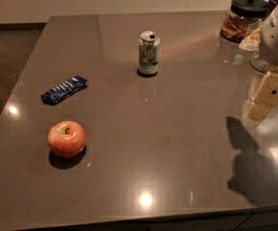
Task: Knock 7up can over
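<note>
Tabletop (177, 143) is dark and shiny, and the 7up can (148, 53) stands straight up on it, far back near the middle, with nothing touching it. A red apple (66, 138) sits near on the left, a blue snack bar (64, 89) lies farther back on the left, and a glass jar (244, 18) with a black lid is at the far right. The hand (267, 99) hangs at the right edge, well apart from the can, and I cannot tell if it is open or closed.
</note>
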